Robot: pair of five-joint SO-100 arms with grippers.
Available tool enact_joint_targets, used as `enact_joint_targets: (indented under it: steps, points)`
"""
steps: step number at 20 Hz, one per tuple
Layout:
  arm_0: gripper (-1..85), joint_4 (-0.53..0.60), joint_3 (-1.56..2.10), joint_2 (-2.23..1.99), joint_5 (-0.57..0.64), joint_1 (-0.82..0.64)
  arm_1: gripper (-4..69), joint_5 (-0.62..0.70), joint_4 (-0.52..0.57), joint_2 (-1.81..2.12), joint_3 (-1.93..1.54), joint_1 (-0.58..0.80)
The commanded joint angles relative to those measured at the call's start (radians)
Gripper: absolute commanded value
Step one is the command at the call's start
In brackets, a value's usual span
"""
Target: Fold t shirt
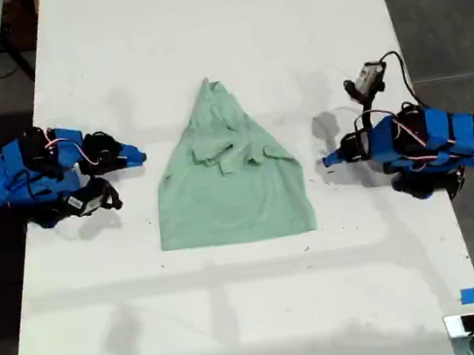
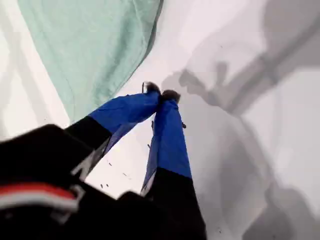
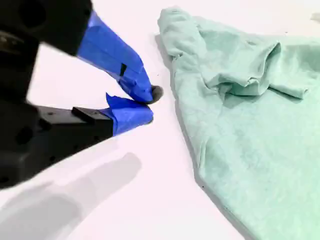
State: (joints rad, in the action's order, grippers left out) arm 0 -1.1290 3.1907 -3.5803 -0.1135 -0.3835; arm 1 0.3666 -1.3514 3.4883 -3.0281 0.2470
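My first gripper (image 2: 161, 94) has its blue-taped fingers (image 2: 167, 140) pressed together at the tips with nothing between them, above the bare white surface (image 1: 239, 318). The pale mint-green t shirt (image 1: 231, 187) lies flat just ahead of them, not touching. My second gripper (image 3: 150, 104) also has its fingers drawn together and empty, the tips near the shirt's slanted side edge but apart from it. The bunched narrow end and the folded-in flaps lie beyond those tips, and the shirt sits between the two grippers.
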Motion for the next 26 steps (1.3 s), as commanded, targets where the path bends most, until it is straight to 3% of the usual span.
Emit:
enact_joint_targets:
  steps: [1, 8, 12, 15, 19, 21, 22, 23, 24, 26]
  points:
    - [-0.1, 0.020, 0.012, -0.006, 0.000, -0.023, 1.5, -0.057, -0.002, 0.011, -0.071, -0.028]
    - [-0.1, 0.020, 0.012, -0.006, 0.000, -0.025, -0.6, -0.069, -0.003, 0.011, -0.071, -0.035]
    - [-0.1, 0.020, 0.012, -0.006, 0.000, -0.021, 2.8, -0.078, -0.011, 0.011, -0.066, -0.086]
    - [-0.1, 0.020, 0.012, -0.006, 0.000, -0.026, -1.1, -0.087, -0.009, 0.011, -0.043, -0.069]
    - [-0.1, 0.020, 0.012, -0.006, 0.000, -0.034, -1.0, -0.221, 0.031, -0.166, 0.167, -0.164]
    - [-0.1, 0.020, 0.012, -0.006, 0.000, -0.034, 2.4, -0.282, 0.071, -0.472, 0.357, -0.219]
    - [-0.1, 0.020, 0.012, -0.006, 0.000, -0.034, 7.6, -0.302, 0.097, -0.647, 0.456, -0.252]
    - [-0.1, 0.020, 0.012, -0.006, 0.000, -0.034, 20.8, -0.325, 0.112, -0.805, 0.552, -0.284]
    - [-0.1, 0.020, 0.012, -0.006, 0.000, -0.034, 27.7, -0.339, 0.132, -0.934, 0.630, -0.308]
    - [-0.1, 0.020, 0.012, -0.006, 0.000, -0.029, 31.2, -0.371, 0.141, -1.106, 0.739, -0.341]
